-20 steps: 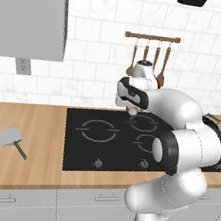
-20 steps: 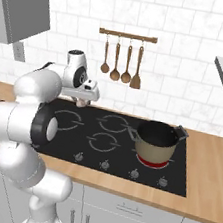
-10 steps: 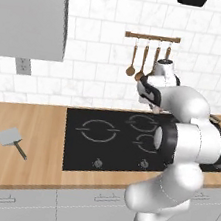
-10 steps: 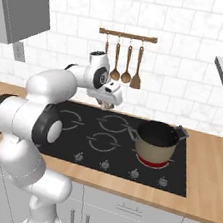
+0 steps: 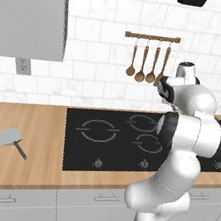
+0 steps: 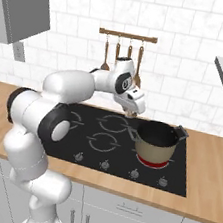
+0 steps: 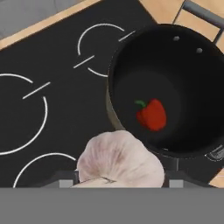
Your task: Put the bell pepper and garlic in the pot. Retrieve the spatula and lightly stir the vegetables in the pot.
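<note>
The garlic is pinched between the jaws, a pale lumpy bulb carried just short of the pot — in the hand view it sits over the near rim and the black hob beside it, not yet over the dark hollow. The gripper hangs above and to one side of the pot in the right base view, clear of the rim. Down on the pot's floor lies the bell pepper, red, its green stem turned away, so the first half of the loading looks done and the garlic's delivery is the step in hand.

What comes next, I'd say, is a short carry inward until the bulb is squarely over the opening, then a spreading of the jaws to let it drop beside the pepper; let go too soon and it could strike the rim and roll off across the hob.

The spatula waits untouched on the wooden bench — well apart from the pot, off the hob's far side, blade flat and handle pointing toward the front edge. Fetching it will call for a long swing back.
</note>
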Available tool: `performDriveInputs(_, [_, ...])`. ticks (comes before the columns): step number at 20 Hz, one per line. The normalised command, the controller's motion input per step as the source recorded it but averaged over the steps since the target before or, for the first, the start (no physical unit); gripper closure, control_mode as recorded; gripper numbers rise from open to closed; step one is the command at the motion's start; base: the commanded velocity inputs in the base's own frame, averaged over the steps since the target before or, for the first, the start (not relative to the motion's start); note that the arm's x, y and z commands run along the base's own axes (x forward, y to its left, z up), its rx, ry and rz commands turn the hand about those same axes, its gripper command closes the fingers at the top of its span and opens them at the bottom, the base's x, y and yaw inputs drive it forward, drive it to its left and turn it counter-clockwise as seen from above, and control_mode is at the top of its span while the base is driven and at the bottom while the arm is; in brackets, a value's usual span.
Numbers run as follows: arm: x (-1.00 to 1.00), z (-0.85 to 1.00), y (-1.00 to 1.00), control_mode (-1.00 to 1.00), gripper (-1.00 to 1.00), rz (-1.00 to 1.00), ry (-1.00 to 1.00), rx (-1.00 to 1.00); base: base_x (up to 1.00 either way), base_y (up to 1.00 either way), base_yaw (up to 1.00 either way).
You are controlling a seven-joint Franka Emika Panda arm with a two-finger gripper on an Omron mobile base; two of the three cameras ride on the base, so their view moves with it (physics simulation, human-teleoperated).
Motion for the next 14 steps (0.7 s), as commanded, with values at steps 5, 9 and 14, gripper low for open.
performDriveInputs(5, [0.12,0.0,-0.99,-1.0,1.0,-0.22,0.05,0.0,0.0,0.0,0.0])
performDriveInputs(9, [0.21,-0.05,-0.84,-1.0,1.0,-0.08,0.03,0.0,0.0,0.0,0.0])
performDriveInputs(14, [0.09,-0.31,-0.19,-1.0,1.0,0.0,0.03,-0.03,0.0,0.0,0.0])
